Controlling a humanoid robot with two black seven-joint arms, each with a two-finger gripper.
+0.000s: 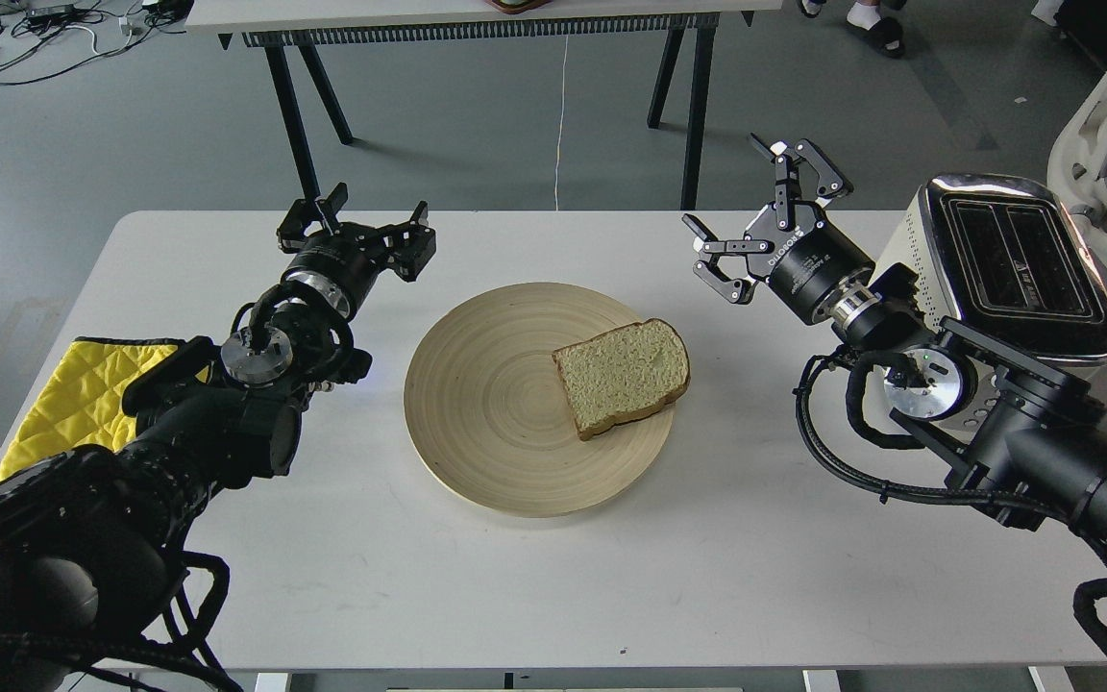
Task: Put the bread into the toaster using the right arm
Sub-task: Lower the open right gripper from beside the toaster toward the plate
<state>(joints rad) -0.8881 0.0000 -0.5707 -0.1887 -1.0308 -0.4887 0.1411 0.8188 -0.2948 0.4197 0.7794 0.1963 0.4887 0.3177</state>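
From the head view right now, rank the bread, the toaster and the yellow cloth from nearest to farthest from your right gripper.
From the right gripper:
1. Toaster, to its right at the table's right edge.
2. Bread, below and to its left, on the wooden plate's right side.
3. Yellow cloth, far across at the left edge.

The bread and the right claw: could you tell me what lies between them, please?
Only the plate's far rim and bare white table, as the head view shows. The open right claw holds nothing; the bread lies on the plate.
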